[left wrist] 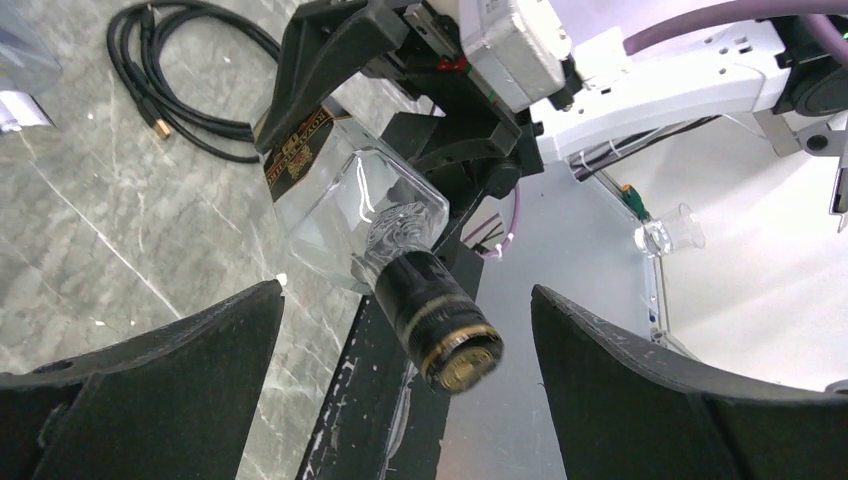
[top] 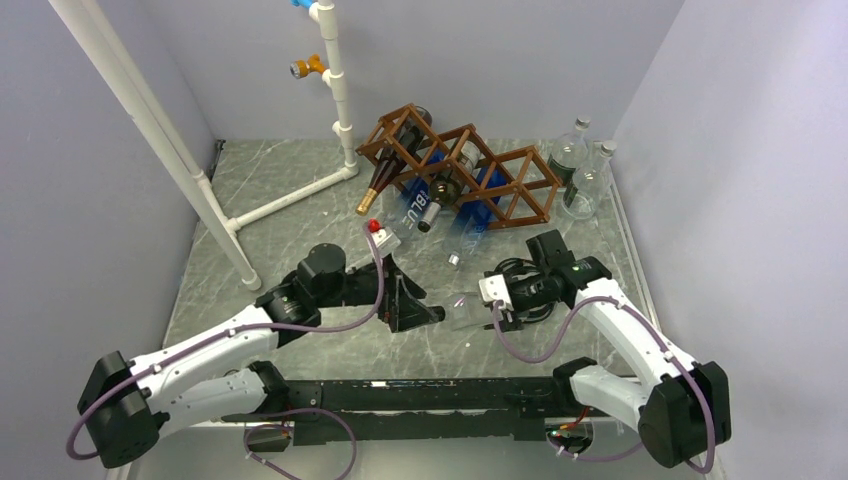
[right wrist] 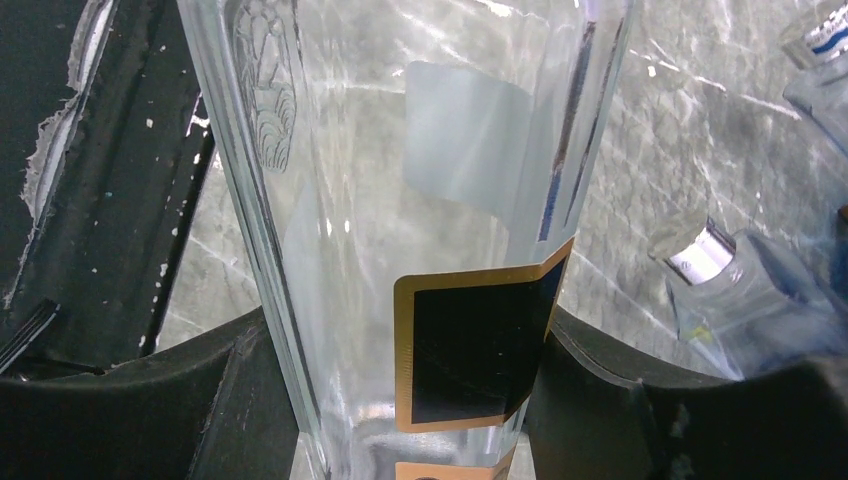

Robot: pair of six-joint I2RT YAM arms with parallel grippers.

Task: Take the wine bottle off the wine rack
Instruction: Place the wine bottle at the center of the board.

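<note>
The main danger was a one-sided hold. The left gripper (left wrist: 405, 295) had its fingers (left wrist: 180, 370) spread wide on either side of the capped neck, touching nothing. The wine bottle (left wrist: 350, 200) therefore hung from the right gripper (right wrist: 395, 345) alone, whose fingers (right wrist: 600, 400) pinched the clear body at its black-and-gold label. Smooth glass held at one point, with the neck sticking out sideways, could probably twist or slide in that pinch. A quick swing might then drop it onto the desk (top: 300, 200) or the dark rail at the near edge. If the left arm pulled away crookedly, a finger could also knock the neck.

The bottle was already off the wine rack (top: 498, 172), low over the front of the desk between the two arms and well apart from the rack. I could tell that it did not touch the desk.

At far left stood a white pipe frame (top: 205, 190), clear of both arms. A black cable (left wrist: 190, 80) lay coiled on the desk. Behind, a dark bottle (top: 385, 170) and a blue bottle (top: 412, 205) poked forward out of the rack cells, close enough to be clipped by a backward move. Clear bottles (top: 572, 165) stood at the right rear, just beside the rack.
</note>
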